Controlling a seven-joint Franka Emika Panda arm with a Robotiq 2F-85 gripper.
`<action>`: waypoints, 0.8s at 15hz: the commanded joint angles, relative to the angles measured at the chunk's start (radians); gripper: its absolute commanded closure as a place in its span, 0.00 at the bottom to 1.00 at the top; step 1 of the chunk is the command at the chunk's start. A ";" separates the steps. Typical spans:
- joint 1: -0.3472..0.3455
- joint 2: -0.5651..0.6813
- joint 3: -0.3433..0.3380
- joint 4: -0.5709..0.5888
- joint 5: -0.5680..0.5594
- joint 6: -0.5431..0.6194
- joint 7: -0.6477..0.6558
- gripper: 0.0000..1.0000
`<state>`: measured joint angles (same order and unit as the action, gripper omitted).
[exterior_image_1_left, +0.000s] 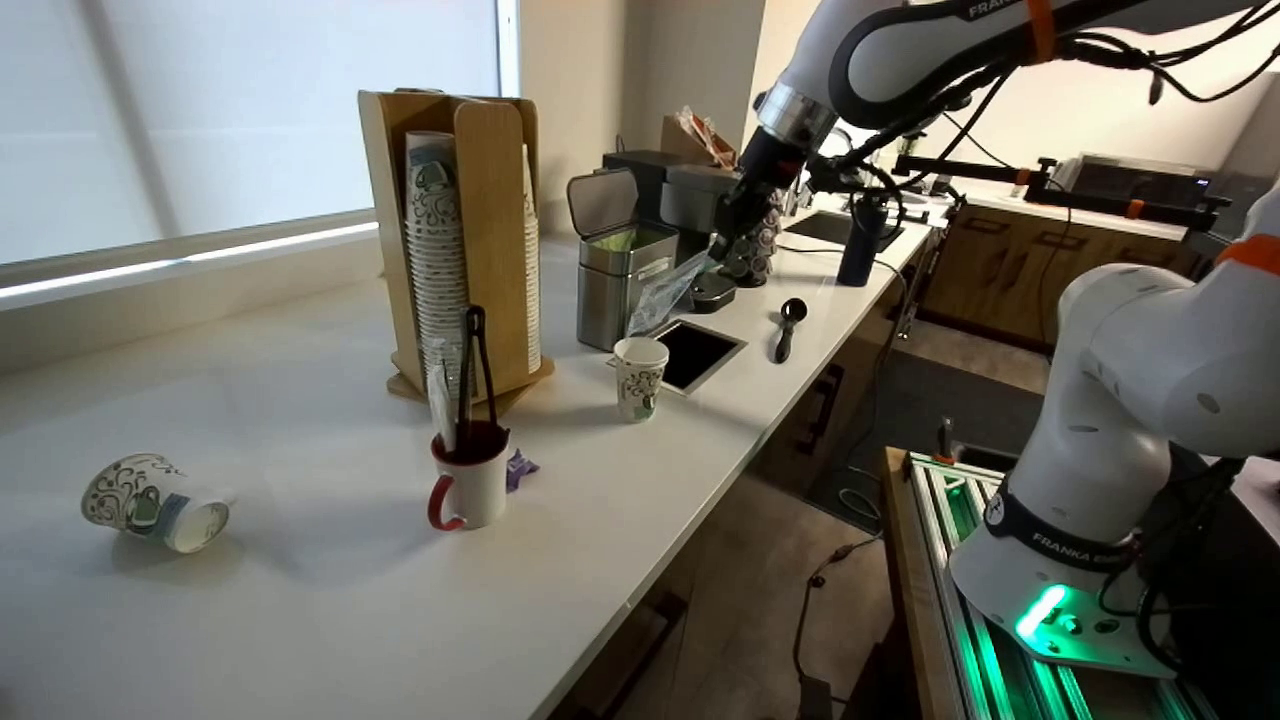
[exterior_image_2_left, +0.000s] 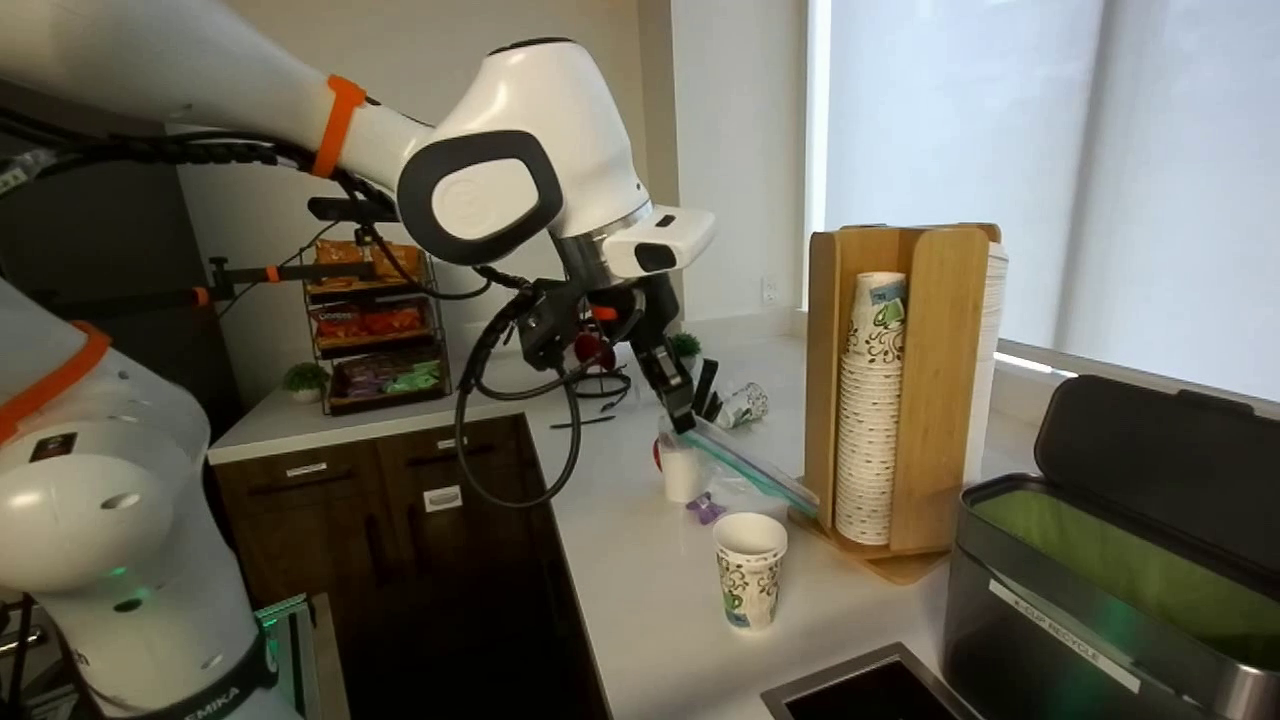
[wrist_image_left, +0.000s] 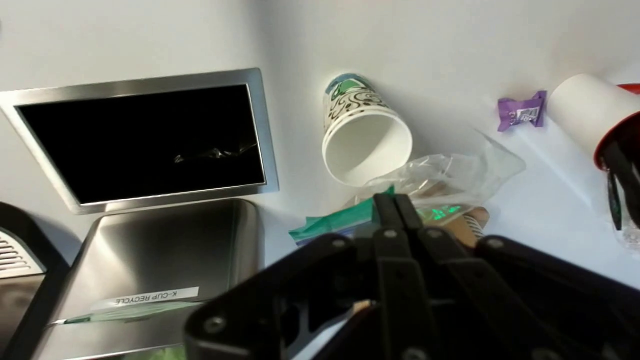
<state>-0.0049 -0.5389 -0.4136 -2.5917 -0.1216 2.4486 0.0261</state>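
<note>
My gripper (wrist_image_left: 396, 205) is shut on a clear plastic zip bag (wrist_image_left: 445, 175) by its teal and purple top edge. The bag hangs above the white counter in both exterior views (exterior_image_1_left: 668, 292) (exterior_image_2_left: 745, 468), and the gripper (exterior_image_2_left: 682, 418) holds its upper end. In the wrist view the bag overlaps the rim of a patterned paper cup (wrist_image_left: 352, 102), which stands upright on the counter in both exterior views (exterior_image_1_left: 638, 385) (exterior_image_2_left: 750, 585). I cannot tell whether bag and cup touch. A purple wrapped piece (wrist_image_left: 520, 111) lies beside a white mug with red inside (wrist_image_left: 580, 105).
A wooden holder (exterior_image_1_left: 492, 230) with stacked cups and a steel bin (exterior_image_1_left: 600, 300) with raised lid stand along the wall side. A metal-rimmed square opening (wrist_image_left: 265, 135) is beside the cup. A black scoop (exterior_image_1_left: 786, 330) and a tipped cup (exterior_image_1_left: 150, 505) lie on the counter.
</note>
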 joint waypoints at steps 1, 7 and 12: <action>-0.089 0.026 0.093 0.020 0.065 -0.015 -0.028 0.99; -0.157 0.037 0.153 0.087 0.060 -0.136 -0.045 0.99; -0.175 0.098 0.170 0.140 0.057 -0.228 -0.025 0.99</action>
<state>-0.1484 -0.4950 -0.2696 -2.4963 -0.0816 2.2694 0.0017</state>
